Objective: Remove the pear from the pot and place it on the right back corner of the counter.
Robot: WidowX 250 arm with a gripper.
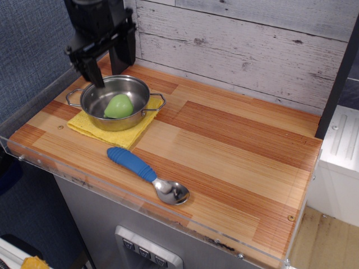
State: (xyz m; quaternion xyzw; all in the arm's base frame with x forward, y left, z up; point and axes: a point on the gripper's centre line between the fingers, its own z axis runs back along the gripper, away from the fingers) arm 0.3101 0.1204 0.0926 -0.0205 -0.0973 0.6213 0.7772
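Inside the pot (pixel 115 102), the pear (pixel 118 106) lies on its side near the middle of the bowl, its rounded green body leaning toward the near wall and its blunt tip pointing up and to the right. Nothing touches it. The pot is a shallow, shiny steel one with a thin wire loop handle at each side, the left loop sticking out over bare wood and the right loop reaching toward the middle of the tabletop (pixel 235 145). It stands on a yellow cloth (pixel 95 130), which shows beneath it on the near side and a little at the right.

Above the pot's back left rim hangs the claw (pixel 107 63), black and held well open: one finger comes down over the left rim and the other stands behind the pot's back edge, with a clear gap between them. It holds nothing and is apart from the pear.

Nearer the front edge, well apart from the pot, a spoon (pixel 148 174) with a ribbed blue handle lies at a slant, its metal bowl pointing to the lower right. The tabletop is made of light and reddish-brown plank strips with a clear acrylic rim (pixel 129 197) along the front. Its back right corner lies far across from the pot, under the whitewashed plank wall (pixel 247 39).
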